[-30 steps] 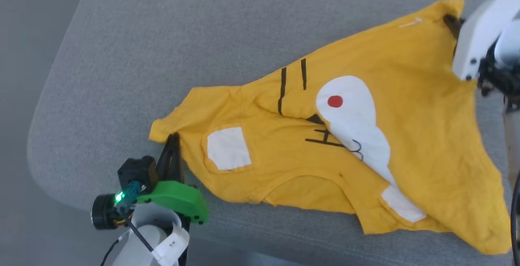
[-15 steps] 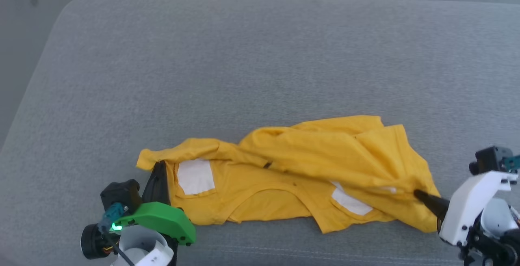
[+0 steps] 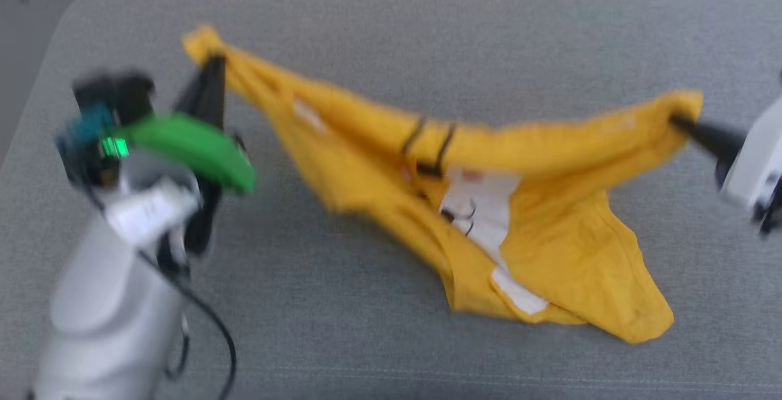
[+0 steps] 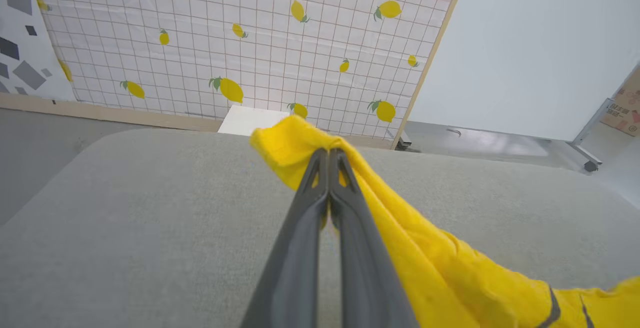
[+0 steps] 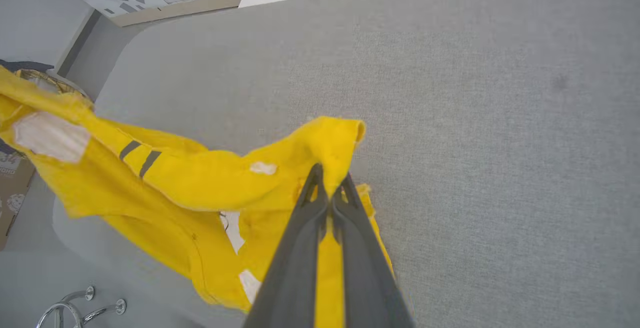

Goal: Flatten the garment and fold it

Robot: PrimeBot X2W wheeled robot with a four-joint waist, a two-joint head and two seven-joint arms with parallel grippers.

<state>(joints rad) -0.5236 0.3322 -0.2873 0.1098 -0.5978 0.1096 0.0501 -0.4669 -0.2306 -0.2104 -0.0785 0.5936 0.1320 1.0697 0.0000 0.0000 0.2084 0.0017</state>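
The bright yellow soft cotton T-shirt (image 3: 550, 247) with white patches and black strokes hangs stretched between both arms, its lower folds sagging low over the grey fabric-covered surface (image 3: 427, 27). The left claw (image 3: 212, 64) is pressed together, pinching one yellow corner; the right claw (image 3: 677, 121) pinches the opposite corner likewise.

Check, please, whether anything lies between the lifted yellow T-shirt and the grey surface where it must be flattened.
Nothing visible does. The garment hangs between the left gripper and right gripper, each shut on one end, above the grey surface.
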